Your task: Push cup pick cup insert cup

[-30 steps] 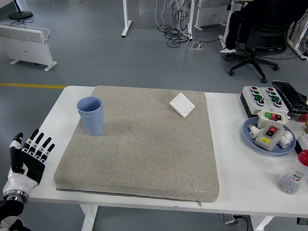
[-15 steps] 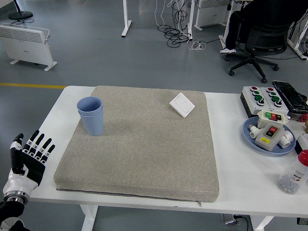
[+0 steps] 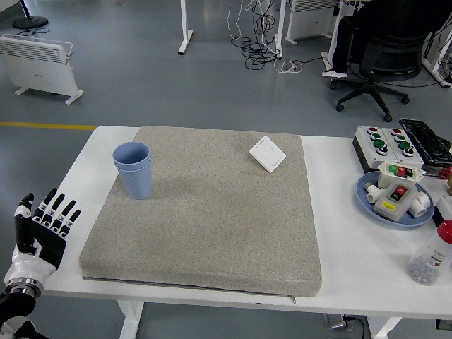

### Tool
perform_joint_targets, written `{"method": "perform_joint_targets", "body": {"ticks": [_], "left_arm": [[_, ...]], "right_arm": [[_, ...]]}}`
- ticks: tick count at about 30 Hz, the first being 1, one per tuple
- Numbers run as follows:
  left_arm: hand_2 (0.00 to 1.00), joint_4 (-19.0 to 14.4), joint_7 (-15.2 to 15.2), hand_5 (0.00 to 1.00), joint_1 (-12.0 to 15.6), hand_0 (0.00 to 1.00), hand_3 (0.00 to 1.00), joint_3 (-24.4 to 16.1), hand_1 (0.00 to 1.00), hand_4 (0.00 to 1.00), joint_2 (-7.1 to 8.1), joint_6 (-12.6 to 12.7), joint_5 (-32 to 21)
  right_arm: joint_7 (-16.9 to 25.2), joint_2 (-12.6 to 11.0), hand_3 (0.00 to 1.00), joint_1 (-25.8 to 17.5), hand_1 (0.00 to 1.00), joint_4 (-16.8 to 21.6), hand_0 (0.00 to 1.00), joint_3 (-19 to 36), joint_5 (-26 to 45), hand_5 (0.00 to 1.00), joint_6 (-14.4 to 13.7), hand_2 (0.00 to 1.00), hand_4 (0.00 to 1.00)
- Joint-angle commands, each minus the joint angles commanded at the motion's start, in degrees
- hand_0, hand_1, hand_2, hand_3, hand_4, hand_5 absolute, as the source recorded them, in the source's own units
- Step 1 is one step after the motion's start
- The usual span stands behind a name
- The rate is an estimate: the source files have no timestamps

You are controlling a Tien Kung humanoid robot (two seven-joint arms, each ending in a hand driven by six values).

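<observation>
While the left hand (image 3: 44, 229) waits at the desk's (image 3: 353, 261) near-left corner, its fingers are spread, holding nothing. Two nested blue cups (image 3: 133, 170) stand upright on the grey mat's (image 3: 212, 219) far-left part.

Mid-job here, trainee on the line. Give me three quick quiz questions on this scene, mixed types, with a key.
1. True or false: the blue cups are nested, one inside the other, upright on the grey mat.
2. Where is the left hand? A) gripping the cups B) open, off the mat's near-left corner C) on the white wall switch
3. What holds the button boxes at right?

Key: 1 true; 2 B; 3 blue plate.
</observation>
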Motion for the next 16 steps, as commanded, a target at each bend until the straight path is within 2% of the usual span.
{"method": "perform_joint_targets", "body": {"ticks": [16], "left_arm": [[0.954,-0.01,0.04,0.998,-0.28,0.874,0.893,-0.12,0.888,0.612,-0.03,-0.01,0.12]], "right_arm": [[0.05,0.0,0.545,0.26,0.589,0.0,0.695,0.1,0.0,0.423,0.02,0.596,0.101]]}}
